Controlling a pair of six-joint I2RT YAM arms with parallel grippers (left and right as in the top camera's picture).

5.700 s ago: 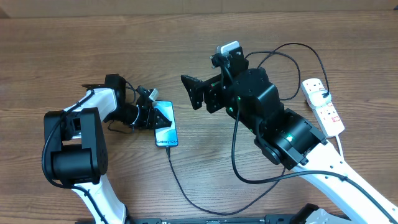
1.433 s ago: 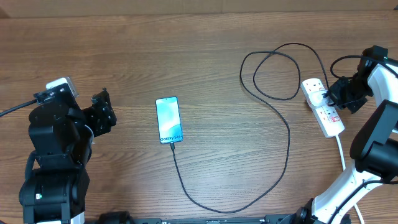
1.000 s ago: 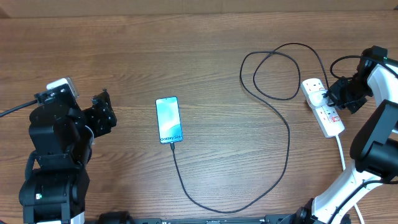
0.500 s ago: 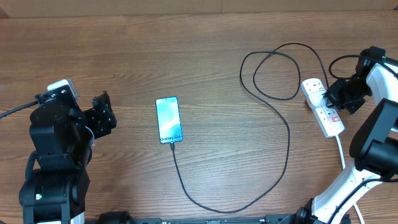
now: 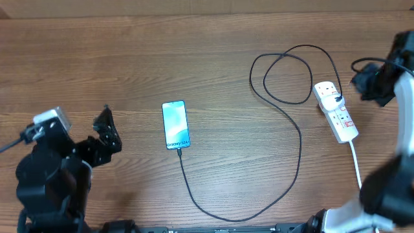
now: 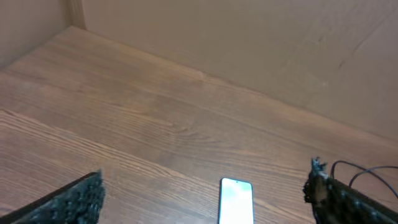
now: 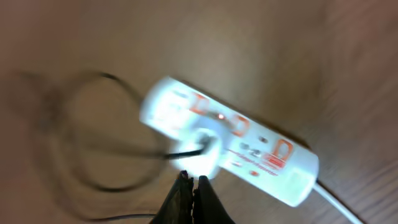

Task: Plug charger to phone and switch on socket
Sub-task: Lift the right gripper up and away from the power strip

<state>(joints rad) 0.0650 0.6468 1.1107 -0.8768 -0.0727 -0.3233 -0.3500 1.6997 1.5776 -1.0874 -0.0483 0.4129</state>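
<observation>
Wood-grain table (image 5: 213, 58) carries the phone (image 5: 175, 125), which lies flat with its screen up and lit pale blue; we take it as our marker. The charger (image 5: 299, 145), a thin black cable, meets the phone's near short edge. From there we follow it toward the front of the table, round to the right, and through a loop to the socket (image 5: 336, 111), far to the phone's right. Its plug (image 7: 208, 148) sits in the socket, among red marks on the white top. A white cord (image 5: 355, 165) leaves the socket's near end.

The left claw (image 5: 107, 129) hangs to the phone's left, well apart from it. Its fingers (image 6: 78, 199) are spread wide with nothing between them. The right claw (image 7: 191, 182) is beyond the socket, on the side away from the phone and not touching it. Our wrist view there is blurred, but its fingers seem pressed together, gripping nothing.
</observation>
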